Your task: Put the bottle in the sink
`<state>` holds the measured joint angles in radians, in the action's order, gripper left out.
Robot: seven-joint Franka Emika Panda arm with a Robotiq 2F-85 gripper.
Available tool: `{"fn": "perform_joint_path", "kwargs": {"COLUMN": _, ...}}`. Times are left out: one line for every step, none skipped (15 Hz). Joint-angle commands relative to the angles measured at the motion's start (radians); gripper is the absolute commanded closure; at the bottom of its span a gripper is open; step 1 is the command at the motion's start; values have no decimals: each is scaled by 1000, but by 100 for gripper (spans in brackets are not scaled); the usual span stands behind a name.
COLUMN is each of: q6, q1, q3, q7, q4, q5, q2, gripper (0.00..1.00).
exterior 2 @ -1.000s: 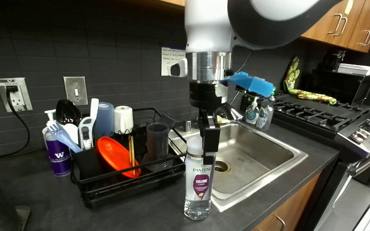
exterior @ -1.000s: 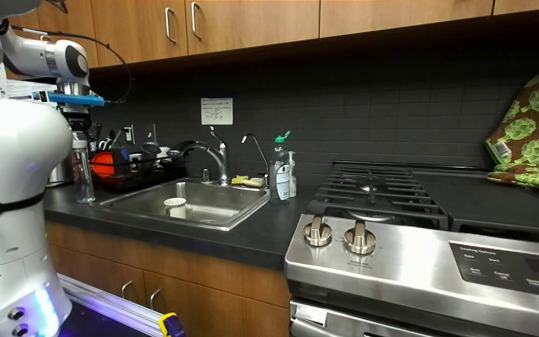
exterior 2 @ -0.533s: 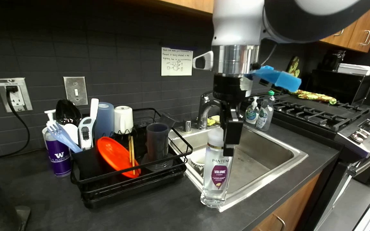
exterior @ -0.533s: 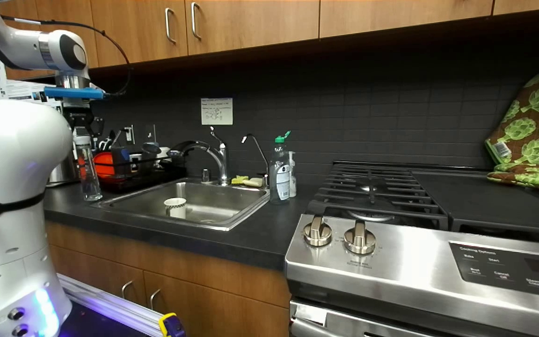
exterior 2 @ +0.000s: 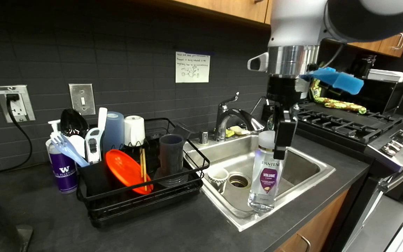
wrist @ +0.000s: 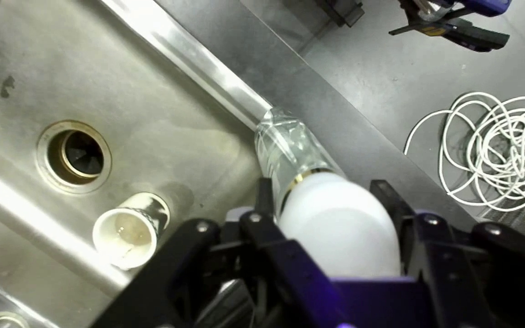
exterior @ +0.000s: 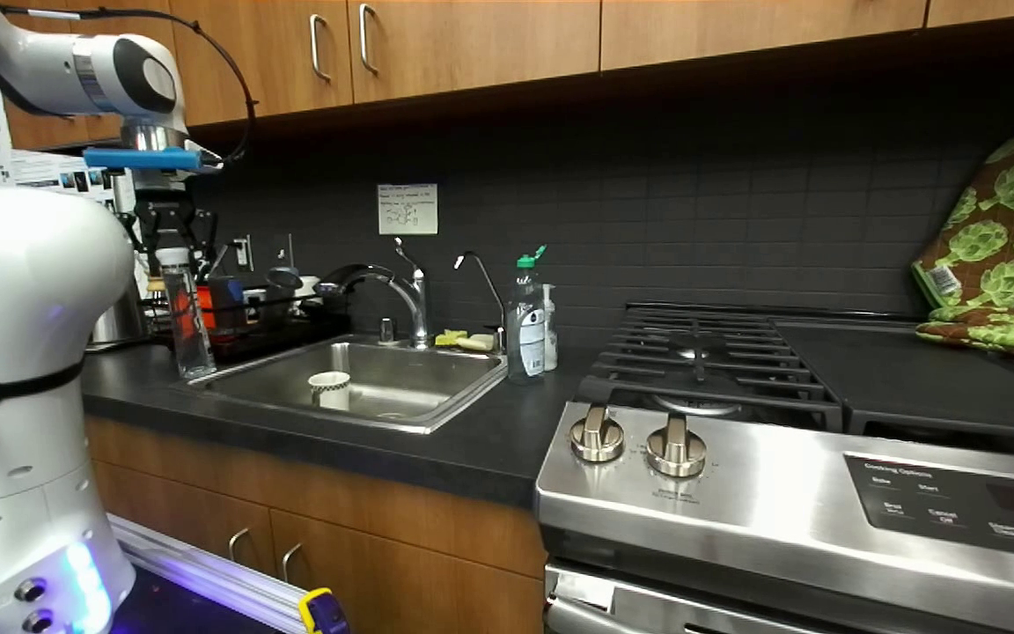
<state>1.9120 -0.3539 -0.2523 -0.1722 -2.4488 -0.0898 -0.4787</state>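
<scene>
Above counter (exterior 2: 159, 227) and sink (exterior 2: 238, 198), the hand (wrist: 324, 190) grips the bottle (exterior 2: 265, 180), cap (exterior 2: 266, 140) part-hidden in an exterior view.

Arm (exterior 2: 301, 24) cut off, likely pump bottle (exterior 2: 270, 122) mostly behind tool (exterior 2: 277, 148)

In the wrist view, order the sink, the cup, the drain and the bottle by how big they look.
From largest to smallest:
1. The sink, though partly out of frame.
2. The bottle, enlarged by being close to the camera.
3. The cup and drain, too alike to rank.
</scene>
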Motion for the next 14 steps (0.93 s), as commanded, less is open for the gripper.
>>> {"fn": "perform_joint_path", "kwargs": {"q6": -65, "q1": 35, "q3": 42, "q7": 23, "q4": -30, "q5": 13, "q2": -109, "gripper": 71}}
{"fn": "perform_joint_path", "kwargs": {"q6": -82, "q1": 48, "q3": 51, "q7": 30, "q4": -32, "q5": 24, "q2": -126, "gripper": 71}}
{"fn": "perform_joint_path", "kwargs": {"q6": -97, "q1": 61, "q3": 57, "q7": 37, "q4": -36, "q5": 34, "q2": -139, "gripper": 71}}
{"fn": "perform_joint_path", "kwargs": {"q6": -109, "q1": 76, "q3": 64, "q7": 42, "q4": -41, "q5": 42, "q2": -155, "gripper": 71}}
{"fn": "perform_joint_path", "kwargs": {"q6": -121, "q1": 89, "q3": 71, "q7": 46, "q4": -44, "q5": 48, "q2": -167, "gripper": 71}}
{"fn": "perform_joint_path", "kwargs": {"q6": -131, "q1": 102, "q3": 78, "q7": 52, "q4": -47, "q5": 56, "q2": -178, "gripper": 71}}
{"fn": "perform_joint_path", "kwargs": {"q6": -140, "q1": 117, "q3": 85, "q7": 58, "q4": -50, "q5": 64, "q2": -190, "gripper": 71}}
{"fn": "perform_joint_path", "kwargs": {"q6": -148, "q1": 133, "q3": 92, "q7": 64, "q4": -53, "q5": 74, "q2": -199, "gripper": 71}}
{"fn": "perform_joint_path", "kwargs": {"q6": -153, "q1": 145, "q3": 97, "q7": 73, "q4": -54, "q5": 84, "q2": -206, "gripper": 71}}
{"fn": "perform_joint_path", "kwargs": {"q6": -157, "q1": 159, "q3": 103, "q7": 79, "q4": -55, "q5": 95, "q2": -211, "gripper": 71}}
{"fn": "perform_joint_path", "kwargs": {"q6": -162, "q1": 172, "q3": 109, "q7": 85, "q4": -56, "q5": 105, "q2": -217, "gripper": 71}}
{"fn": "perform_joint_path", "kwargs": {"q6": -165, "q1": 185, "q3": 116, "q7": 91, "q4": -56, "q5": 114, "q2": -222, "gripper": 71}}
{"fn": "perform_joint_path", "kwargs": {"q6": -166, "q1": 197, "q3": 123, "q7": 94, "q4": -56, "q5": 123, "q2": -227, "gripper": 71}}
{"fn": "perform_joint_path", "kwargs": {"q6": -165, "q1": 210, "q3": 132, "q7": 98, "q4": -56, "q5": 131, "q2": -230, "gripper": 71}}
